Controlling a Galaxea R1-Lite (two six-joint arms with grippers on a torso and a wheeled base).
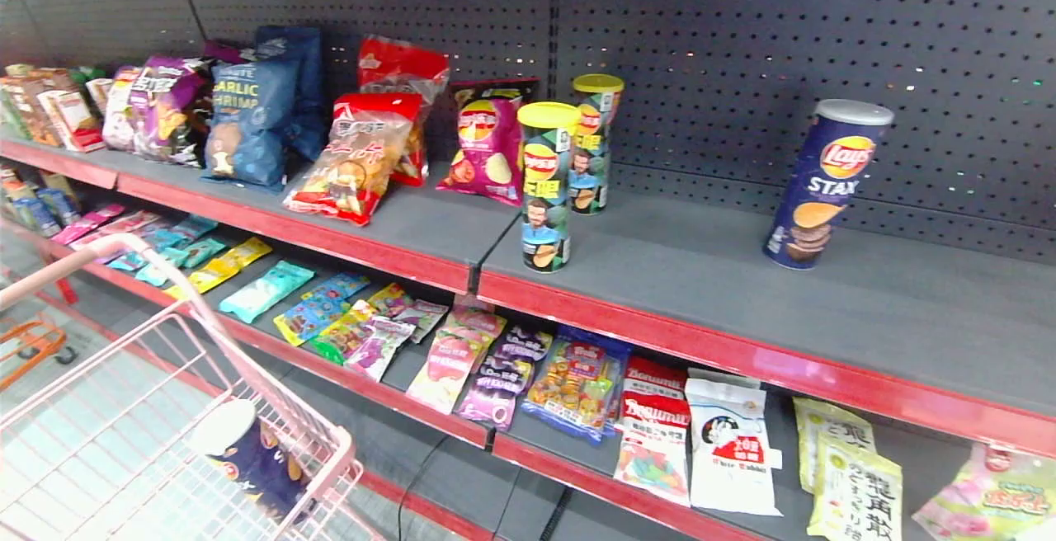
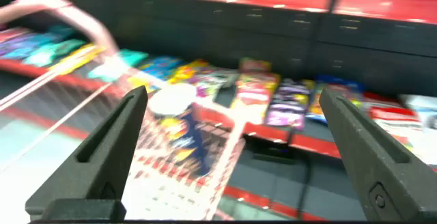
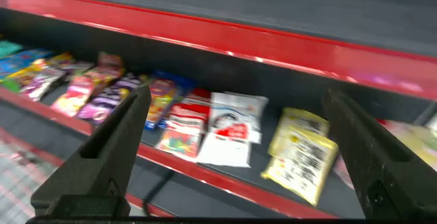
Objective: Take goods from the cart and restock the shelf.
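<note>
A pink wire cart [image 1: 165, 409] stands at the lower left in the head view, with a dark blue chip can [image 1: 252, 458] with a white lid leaning in its near corner. The upper shelf [image 1: 660, 277] holds a matching blue chip can [image 1: 825, 182] upright on the right and two yellow-lidded cans [image 1: 546, 186] near the middle. In the left wrist view my left gripper [image 2: 235, 149] is open, held level short of the cart [image 2: 82, 115] and the can [image 2: 181, 132] in it. My right gripper [image 3: 239, 156] is open in front of the lower shelf, with nothing between its fingers.
Snack bags [image 1: 256, 116] fill the upper shelf's left half; its right part beside the blue can is bare. The lower shelf [image 1: 462, 425] holds candy packets and pouches [image 3: 229, 128]. An orange trolley [image 1: 33, 343] stands on the floor at far left.
</note>
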